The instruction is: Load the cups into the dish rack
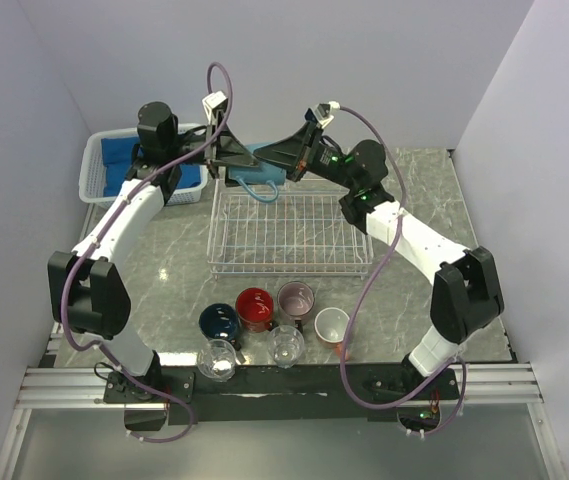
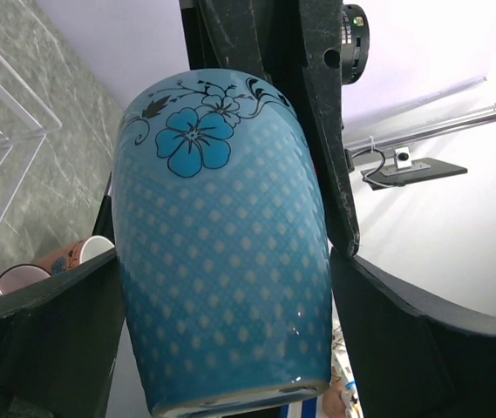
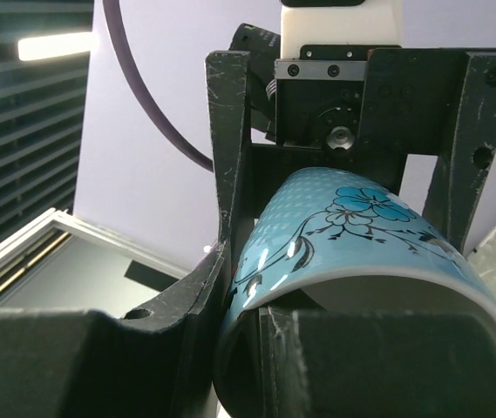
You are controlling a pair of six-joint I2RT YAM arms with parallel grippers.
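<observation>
At your far left, the white basket (image 1: 91, 180) with its blue cloth (image 1: 119, 160) sits just beside the left arm's wrist. The left gripper (image 1: 239, 158) is spread wide on either side of the light-blue mug (image 2: 221, 261); you cannot tell whether its pads press. The mug is held up high above the far left corner of the dish rack (image 1: 289, 235), with the right gripper (image 1: 276, 155) pinched on its rim.

Nearer you, between the rack and the arm bases, stand:
- a clear glass (image 1: 216, 358)
- navy mug (image 1: 219, 322)
- red mug (image 1: 254, 308)
- second glass (image 1: 286, 345)
- mauve mug (image 1: 295, 298)
- salmon-orange mug (image 1: 331, 325)

All six are well apart from both grippers. Each elbow sits near its side wall.
</observation>
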